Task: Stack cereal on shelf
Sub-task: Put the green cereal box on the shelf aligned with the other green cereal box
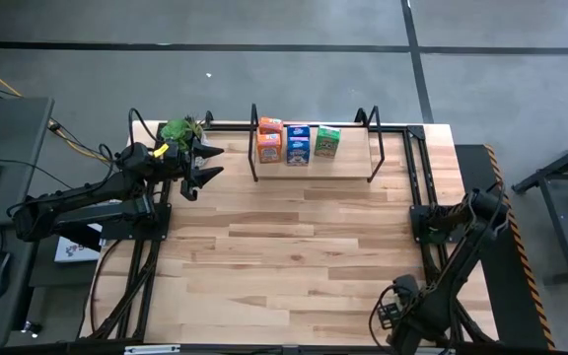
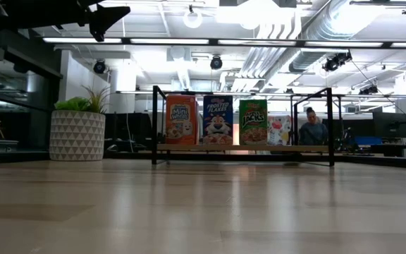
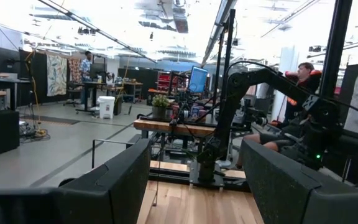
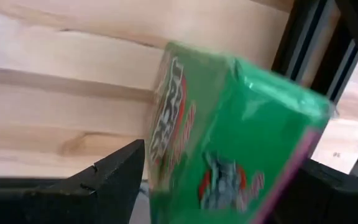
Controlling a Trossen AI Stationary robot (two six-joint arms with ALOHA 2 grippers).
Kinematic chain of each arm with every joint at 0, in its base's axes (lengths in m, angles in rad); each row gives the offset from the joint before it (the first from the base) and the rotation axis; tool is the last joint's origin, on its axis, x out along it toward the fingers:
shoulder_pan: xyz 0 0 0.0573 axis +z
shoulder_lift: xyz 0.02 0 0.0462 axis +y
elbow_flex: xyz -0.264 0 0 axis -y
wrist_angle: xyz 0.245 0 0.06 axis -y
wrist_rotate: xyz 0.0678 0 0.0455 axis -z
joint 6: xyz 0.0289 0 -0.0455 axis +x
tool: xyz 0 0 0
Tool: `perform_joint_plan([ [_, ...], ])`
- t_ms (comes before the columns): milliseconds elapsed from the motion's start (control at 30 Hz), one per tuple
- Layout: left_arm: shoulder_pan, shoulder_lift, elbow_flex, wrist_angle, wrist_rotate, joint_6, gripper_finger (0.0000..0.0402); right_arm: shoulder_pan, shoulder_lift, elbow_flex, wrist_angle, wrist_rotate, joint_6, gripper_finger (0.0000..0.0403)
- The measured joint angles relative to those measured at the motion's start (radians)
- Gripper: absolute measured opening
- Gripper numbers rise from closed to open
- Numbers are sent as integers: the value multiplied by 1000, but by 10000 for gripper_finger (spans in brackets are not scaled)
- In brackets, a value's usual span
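Note:
The shelf (image 1: 314,166) (image 2: 245,148), black rods with a pale board, stands at the table's far edge. On the board stand orange boxes (image 1: 269,143) (image 2: 181,120), blue boxes (image 1: 298,146) (image 2: 218,120) and one green box (image 1: 327,141) (image 2: 253,121), upright on their bottoms. My left gripper (image 1: 208,164) (image 3: 194,186) hangs open and empty in the air left of the shelf, beside the plant. My right gripper (image 1: 392,316) (image 4: 222,186) is low near the table's near right corner, part open around another green cereal box (image 4: 229,143), which the arm hides in the high view. My right gripper has the green cereal box between its two fingers (image 4: 114,177), one on each side of it. The printed front (image 4: 173,118) faces one finger. The box sits tilted between the open fingers over the wooden tabletop; whether any part of it rests on the table cannot be seen.
A potted green plant (image 1: 180,129) (image 2: 78,130) stands at the far left, just beside my left gripper. Black frame rails (image 1: 417,177) run along the table's right side near the shelf's end. Bare wood (image 1: 294,256) lies between the arms. A person (image 2: 312,130) sits beyond the table.

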Motion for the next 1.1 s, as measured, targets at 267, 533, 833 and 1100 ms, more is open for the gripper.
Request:
perform_joint_plan([
  [267, 0, 0, 0, 0, 0, 0, 241, 0, 0, -40, 18, -2, -9, 290],
  [533, 0, 0, 0, 0, 0, 0, 241, 0, -3, -40, 8, 5, -18, 246],
  [833, 0, 0, 0, 0, 0, 1, 241, -1, -71, -40, -1, 96, -45, 182],
  [1100, 0, 0, 0, 0, 0, 1, 241, -7, -105, -40, -4, 92, -65, 125],
])
